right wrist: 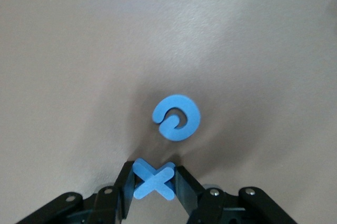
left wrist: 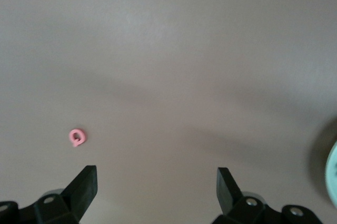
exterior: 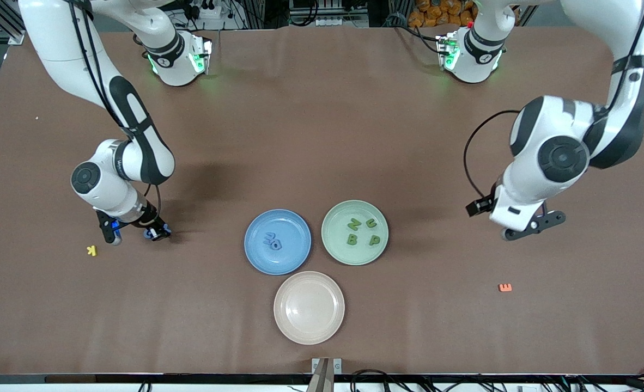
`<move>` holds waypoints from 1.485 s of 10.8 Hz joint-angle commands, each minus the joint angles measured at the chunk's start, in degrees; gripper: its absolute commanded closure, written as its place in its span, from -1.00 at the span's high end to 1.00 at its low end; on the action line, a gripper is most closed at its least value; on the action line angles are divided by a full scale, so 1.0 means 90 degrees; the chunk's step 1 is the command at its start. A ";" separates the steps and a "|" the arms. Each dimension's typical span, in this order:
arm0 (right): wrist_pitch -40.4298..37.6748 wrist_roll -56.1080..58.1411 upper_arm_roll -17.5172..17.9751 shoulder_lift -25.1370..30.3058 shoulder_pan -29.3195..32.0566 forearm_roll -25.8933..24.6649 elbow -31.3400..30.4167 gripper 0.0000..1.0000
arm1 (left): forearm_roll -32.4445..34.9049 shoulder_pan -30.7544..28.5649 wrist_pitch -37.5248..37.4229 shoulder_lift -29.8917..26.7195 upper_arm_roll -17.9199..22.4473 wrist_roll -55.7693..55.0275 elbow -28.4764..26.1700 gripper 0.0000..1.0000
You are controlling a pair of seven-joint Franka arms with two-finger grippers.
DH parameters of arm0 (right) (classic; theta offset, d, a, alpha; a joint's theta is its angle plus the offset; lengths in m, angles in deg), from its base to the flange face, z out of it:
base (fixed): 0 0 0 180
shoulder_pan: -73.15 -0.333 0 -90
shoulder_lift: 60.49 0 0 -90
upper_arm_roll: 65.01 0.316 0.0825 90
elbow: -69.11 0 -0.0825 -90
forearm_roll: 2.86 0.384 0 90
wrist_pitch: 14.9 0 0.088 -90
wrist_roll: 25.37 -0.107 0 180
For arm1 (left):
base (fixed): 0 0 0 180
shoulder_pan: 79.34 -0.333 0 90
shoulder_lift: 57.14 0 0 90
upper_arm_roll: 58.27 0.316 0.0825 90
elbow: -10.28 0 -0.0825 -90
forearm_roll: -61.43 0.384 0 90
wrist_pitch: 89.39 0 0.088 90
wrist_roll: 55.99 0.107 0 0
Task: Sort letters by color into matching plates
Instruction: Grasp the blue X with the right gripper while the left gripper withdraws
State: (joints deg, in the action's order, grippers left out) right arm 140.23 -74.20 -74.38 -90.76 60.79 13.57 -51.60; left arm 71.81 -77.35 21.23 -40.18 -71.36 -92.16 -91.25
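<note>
Blue letter X [right wrist: 154,181] is pinched between the fingers of the right gripper [right wrist: 154,184], toward the right arm's end of the table from the blue plate [exterior: 256,258]. In the right wrist view the X stands flat-on to the camera, its two strokes crossing diagonally, with neither stroke longer than the other. A second blue letter [right wrist: 176,117], a curled shape like a lowercase e or a, lies flat on the brown table [exterior: 322,136] just beside the gripped X and apart from it. In the front view this pair shows only as a small blue patch at the right gripper [exterior: 156,233], so the height of the X above the table cannot be told.

Blue plate holds two blue letters [exterior: 272,240] lying close together near its middle. Touching or nearly touching it, toward the left arm's end, the green plate [exterior: 379,247] carries four green letters [exterior: 362,231]: Z, U, B and P. The beige plate [exterior: 286,326] sits nearer the front camera than the blue plate.

A yellow K [exterior: 91,250] lies near the right gripper, well apart from the blue plate.

Left gripper [exterior: 534,224] is moving with its fingers [left wrist: 84,184] spread wide, well apart from the green plate toward the left arm's end. An orange E [exterior: 505,287] and a pink letter [left wrist: 77,137] lie on the table near it.
</note>
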 commanded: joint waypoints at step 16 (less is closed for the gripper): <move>-0.1280 0.0571 0.0484 -0.0093 -0.0997 0.0079 0.1945 -0.68 | -0.1085 0.0081 -0.1989 -0.1758 0.0916 0.2807 0.1280 1.00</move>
State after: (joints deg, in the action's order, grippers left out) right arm 129.66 -68.29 -70.23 -91.27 54.43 13.85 -37.16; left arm 61.42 -77.13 5.63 -56.43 -63.43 -69.01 -82.88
